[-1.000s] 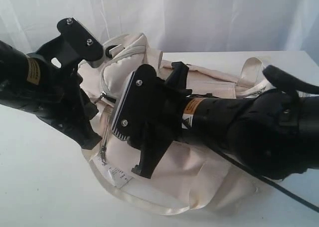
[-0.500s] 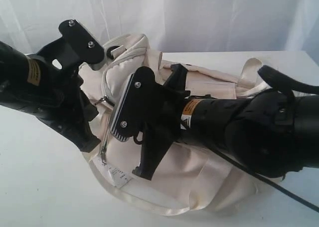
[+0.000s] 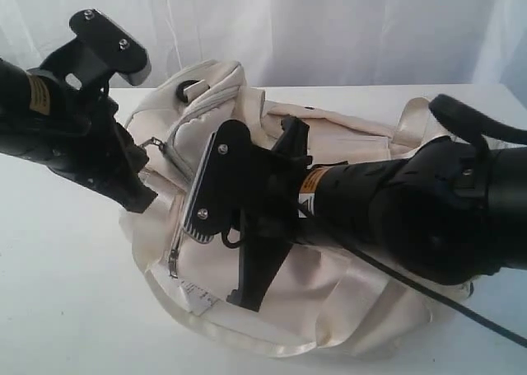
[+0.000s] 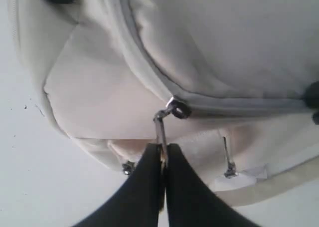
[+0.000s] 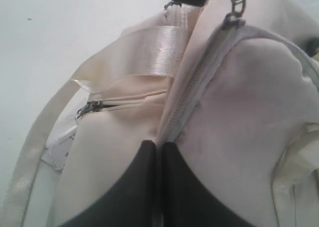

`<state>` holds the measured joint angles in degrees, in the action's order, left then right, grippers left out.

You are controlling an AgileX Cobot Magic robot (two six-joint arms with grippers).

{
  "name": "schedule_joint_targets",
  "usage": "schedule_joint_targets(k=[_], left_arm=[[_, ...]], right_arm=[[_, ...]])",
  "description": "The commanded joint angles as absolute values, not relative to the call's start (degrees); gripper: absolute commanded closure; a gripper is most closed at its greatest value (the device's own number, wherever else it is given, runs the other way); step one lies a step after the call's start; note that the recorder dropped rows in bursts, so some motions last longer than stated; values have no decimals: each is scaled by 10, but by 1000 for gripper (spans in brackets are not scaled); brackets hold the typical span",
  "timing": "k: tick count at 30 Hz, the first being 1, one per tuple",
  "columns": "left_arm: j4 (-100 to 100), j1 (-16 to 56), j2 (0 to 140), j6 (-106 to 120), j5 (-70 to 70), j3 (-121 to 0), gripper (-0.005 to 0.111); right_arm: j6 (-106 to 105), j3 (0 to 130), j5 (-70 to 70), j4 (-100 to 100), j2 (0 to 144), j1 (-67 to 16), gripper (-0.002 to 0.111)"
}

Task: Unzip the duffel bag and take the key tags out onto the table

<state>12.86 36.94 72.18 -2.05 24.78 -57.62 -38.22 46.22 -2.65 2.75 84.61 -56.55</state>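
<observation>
Bright, soft, even light nearly washes out the white desk (image 3: 66, 309); shadows are faint. Both wrist views look soft, with the dark fingers (image 4: 142, 192) near the lens blurred and featureless.

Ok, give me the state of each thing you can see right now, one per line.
duffel bag: lying on table
main zipper: looks closed where teeth show
left gripper: shut on zipper pull
right gripper: shut on duffel bag fabric beside main zipper
key tags: not in view
</observation>
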Motion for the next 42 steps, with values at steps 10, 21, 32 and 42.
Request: schedule_joint_targets(k=[10, 21, 32, 42], left_arm=[[154, 338, 716, -21, 233, -620, 107], [153, 338, 750, -21, 211, -621, 107], [152, 338, 786, -21, 207, -669, 107], [150, 338, 834, -11, 266, -749, 107]], right_arm=[[-355, 452, -229, 32, 828, -592, 108], [-291, 435, -321, 30, 806, -602, 108], [-266, 413, -332, 30, 759, -602, 108], [-266, 413, -331, 32, 755, -602, 108]])
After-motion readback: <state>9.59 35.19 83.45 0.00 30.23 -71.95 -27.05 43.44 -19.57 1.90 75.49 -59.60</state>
